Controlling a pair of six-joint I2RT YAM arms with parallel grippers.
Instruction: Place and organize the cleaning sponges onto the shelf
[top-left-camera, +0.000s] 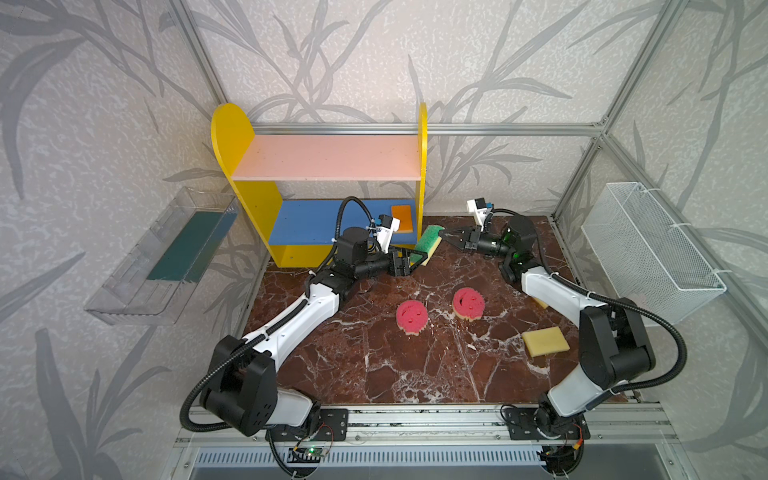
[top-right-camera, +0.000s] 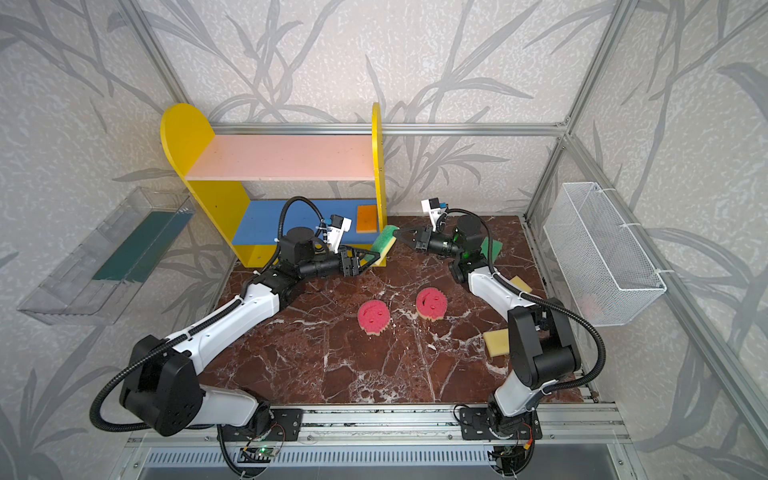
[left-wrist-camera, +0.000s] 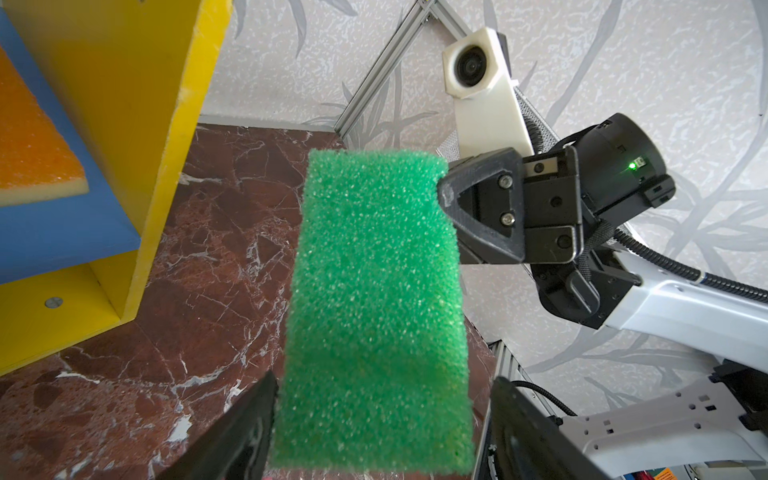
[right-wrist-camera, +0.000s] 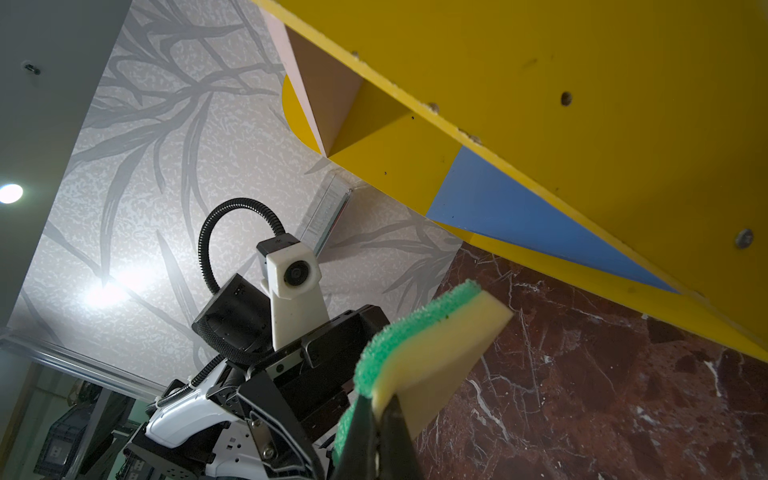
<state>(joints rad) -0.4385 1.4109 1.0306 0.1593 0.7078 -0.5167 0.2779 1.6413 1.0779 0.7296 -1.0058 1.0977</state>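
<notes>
A green-faced yellow sponge (top-left-camera: 428, 243) (top-right-camera: 384, 245) (left-wrist-camera: 374, 299) (right-wrist-camera: 424, 353) hangs in the air by the right front corner of the shelf (top-left-camera: 232, 137) (top-right-camera: 183, 137). My right gripper (top-left-camera: 444, 236) (top-right-camera: 397, 233) (right-wrist-camera: 376, 399) is shut on its far end. My left gripper (top-left-camera: 415, 259) (top-right-camera: 368, 259) (left-wrist-camera: 384, 380) stands open around the near end, with a gap on one side. An orange sponge (top-left-camera: 402, 219) (left-wrist-camera: 29, 158) lies on the blue board. Two pink round sponges (top-left-camera: 411, 316) (top-left-camera: 468, 303) and a yellow sponge (top-left-camera: 545, 340) lie on the marble top.
Behind my right arm lie a green sponge (top-right-camera: 492, 247) and a part-hidden yellow one (top-right-camera: 521, 284). A clear plastic tray (top-left-camera: 166, 257) hangs on the left wall and a white wire basket (top-left-camera: 652, 249) on the right wall.
</notes>
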